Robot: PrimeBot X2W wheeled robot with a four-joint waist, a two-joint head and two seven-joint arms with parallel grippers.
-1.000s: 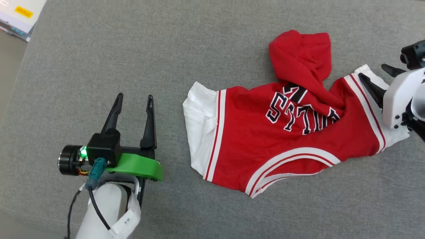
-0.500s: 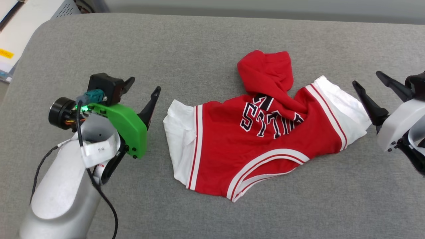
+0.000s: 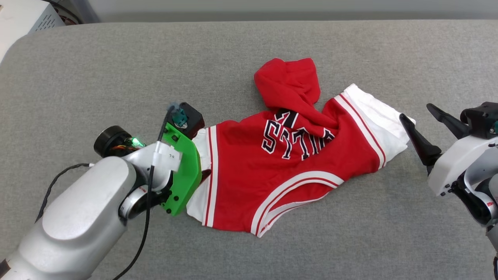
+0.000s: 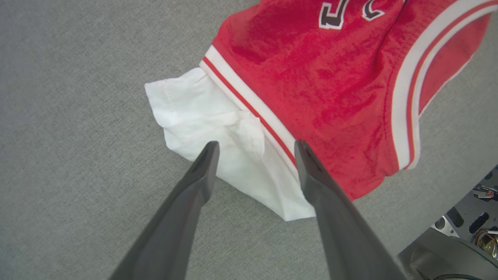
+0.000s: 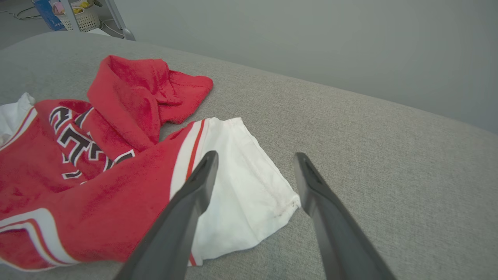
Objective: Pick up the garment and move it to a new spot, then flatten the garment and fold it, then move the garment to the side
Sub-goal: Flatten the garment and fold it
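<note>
Middle of the grey cushion (image 3: 116, 70), the garment (image 3: 288, 171) lies bunched, its far part flopped over the lettering. Left gripper (image 4: 256, 146) hangs wide open over the left sleeve (image 4: 202, 112), and right gripper (image 5: 255, 153) is wide open at the right sleeve (image 5: 241, 182). Neither is pinching cloth. I'd guess flattening, the fold and the side move are all left.

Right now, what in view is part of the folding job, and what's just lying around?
Job: red jersey-style T-shirt with white short sleeves, crumpled on the grey fabric surface; open left claw over one sleeve; open right claw by the other.
Lying about: white vented box beyond the surface's corner; pale lattice basket in the background.
</note>
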